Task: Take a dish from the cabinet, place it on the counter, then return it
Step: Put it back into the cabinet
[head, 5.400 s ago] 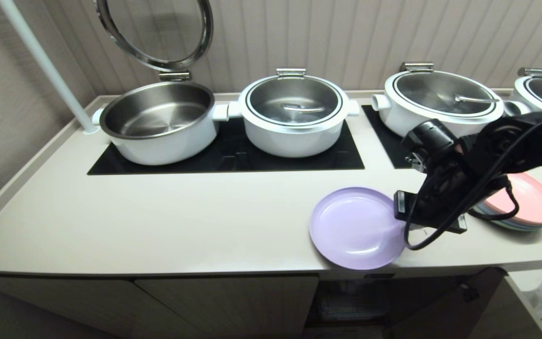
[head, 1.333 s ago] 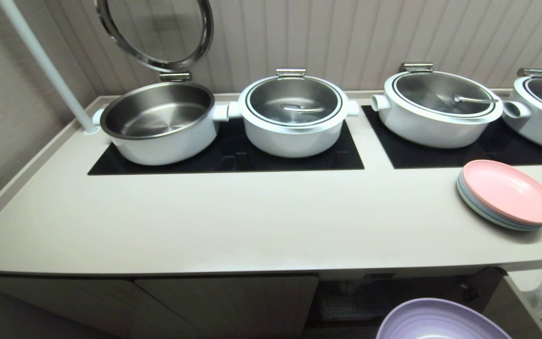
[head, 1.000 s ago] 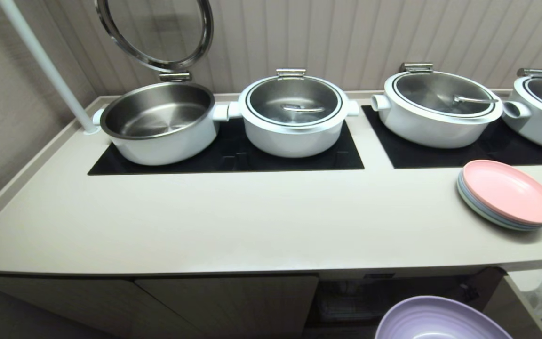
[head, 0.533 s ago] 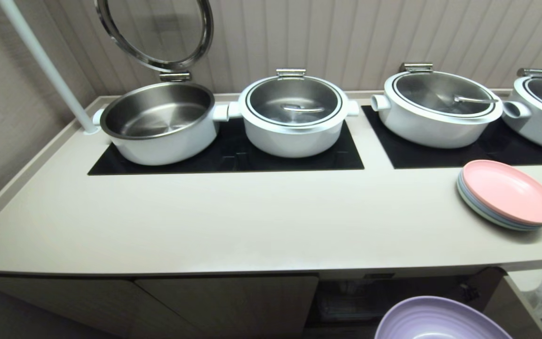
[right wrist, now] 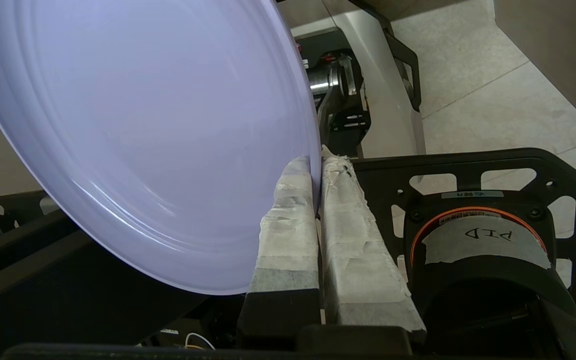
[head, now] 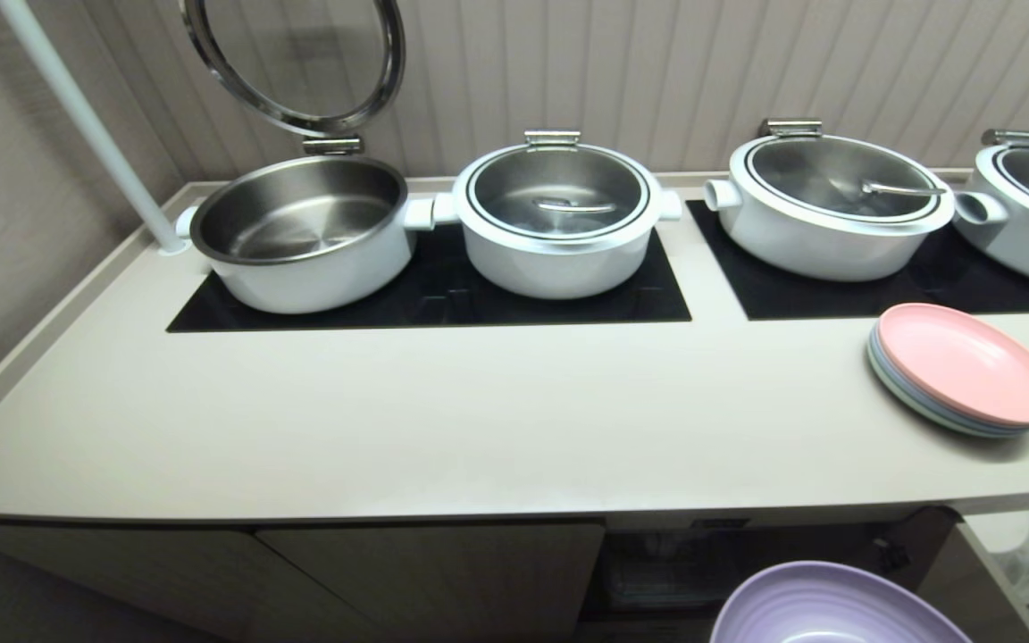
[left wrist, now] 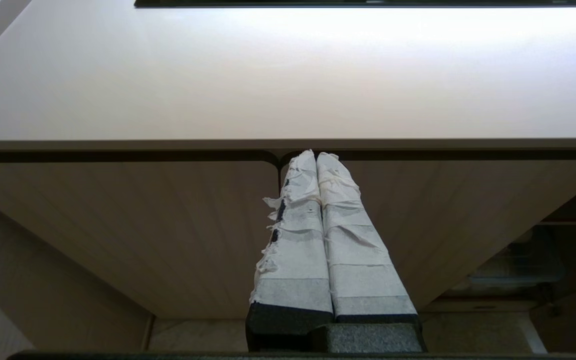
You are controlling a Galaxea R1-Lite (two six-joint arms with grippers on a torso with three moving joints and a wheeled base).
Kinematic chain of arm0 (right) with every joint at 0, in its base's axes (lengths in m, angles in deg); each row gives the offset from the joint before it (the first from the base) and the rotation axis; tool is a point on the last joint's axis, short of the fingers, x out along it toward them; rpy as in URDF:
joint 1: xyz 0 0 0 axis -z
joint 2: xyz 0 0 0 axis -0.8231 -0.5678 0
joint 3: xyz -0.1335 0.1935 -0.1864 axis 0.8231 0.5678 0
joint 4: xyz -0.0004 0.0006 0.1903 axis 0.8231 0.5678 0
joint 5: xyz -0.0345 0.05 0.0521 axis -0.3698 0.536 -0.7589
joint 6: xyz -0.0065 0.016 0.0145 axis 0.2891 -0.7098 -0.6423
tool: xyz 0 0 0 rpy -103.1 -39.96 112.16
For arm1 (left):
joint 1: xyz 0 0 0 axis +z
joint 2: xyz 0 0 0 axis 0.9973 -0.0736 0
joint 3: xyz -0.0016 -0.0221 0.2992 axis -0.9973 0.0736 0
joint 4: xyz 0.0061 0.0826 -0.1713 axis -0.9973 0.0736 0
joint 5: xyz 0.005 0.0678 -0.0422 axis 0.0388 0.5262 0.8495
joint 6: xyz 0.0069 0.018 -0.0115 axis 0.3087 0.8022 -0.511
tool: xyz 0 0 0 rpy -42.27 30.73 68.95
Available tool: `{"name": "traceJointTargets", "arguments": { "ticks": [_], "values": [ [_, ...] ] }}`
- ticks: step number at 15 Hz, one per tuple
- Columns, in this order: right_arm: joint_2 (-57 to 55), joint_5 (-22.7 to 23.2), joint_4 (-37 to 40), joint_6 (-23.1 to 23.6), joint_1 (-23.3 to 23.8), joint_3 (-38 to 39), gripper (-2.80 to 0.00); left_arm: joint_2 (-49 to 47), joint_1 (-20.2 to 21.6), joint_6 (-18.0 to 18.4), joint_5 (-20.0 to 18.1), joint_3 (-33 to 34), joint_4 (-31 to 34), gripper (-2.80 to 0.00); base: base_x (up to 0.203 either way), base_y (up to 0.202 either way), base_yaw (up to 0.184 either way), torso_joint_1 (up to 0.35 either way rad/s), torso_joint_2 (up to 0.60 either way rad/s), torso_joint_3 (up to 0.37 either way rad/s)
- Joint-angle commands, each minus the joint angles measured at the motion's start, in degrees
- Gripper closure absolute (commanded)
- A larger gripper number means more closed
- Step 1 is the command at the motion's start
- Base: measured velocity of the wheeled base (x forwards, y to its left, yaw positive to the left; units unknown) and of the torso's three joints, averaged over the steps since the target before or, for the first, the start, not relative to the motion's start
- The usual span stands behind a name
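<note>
below the worktop (head: 443, 420) edge, before the open cabinet (head: 702, 572), the dish (right wrist: 133, 140) hangs tilted, its rim pinched by the right claw (right wrist: 316, 165). it looks light, stiff and slick; a rim hold suits it. left claw (left wrist: 316, 156) is clenched, empty. beyond, one pot (head: 300, 228) stands open, empty.

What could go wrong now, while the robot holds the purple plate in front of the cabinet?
1. The right gripper pinches only the thin rim of the dish; the dish hangs tilted and might slip or swing.
2. The dish sits just below the counter edge and might knock the edge or the cabinet frame going in.
</note>
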Motion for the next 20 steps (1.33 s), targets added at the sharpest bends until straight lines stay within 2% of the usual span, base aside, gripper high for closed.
{"name": "traceJointTargets", "arguments": {
  "ticks": [1, 8, 13, 20],
  "values": [
    [-0.2, 0.1, 0.2, -0.2, -0.1, 0.0, 0.00, 0.0, 0.0, 0.0, 0.0, 0.0, 0.0, 0.00, 0.000, 0.000, 0.000, 0.000, 0.00, 0.000],
    [-0.3, 0.0, 0.4, -0.2, 0.0, -0.1, 0.00, 0.0, 0.0, 0.0, 0.0, 0.0, 0.0, 0.00, 0.000, 0.000, 0.000, 0.000, 0.00, 0.000],
    [-1.6, 0.1, 0.6, -1.0, 0.0, -3.0, 0.00, 0.0, 0.0, 0.0, 0.0, 0.0, 0.0, 0.00, 0.000, 0.000, 0.000, 0.000, 0.00, 0.000],
    [-1.0, 0.1, 0.7, -1.1, 0.1, -1.9, 0.00, 0.0, 0.0, 0.0, 0.0, 0.0, 0.0, 0.00, 0.000, 0.000, 0.000, 0.000, 0.00, 0.000]
  ]
}}
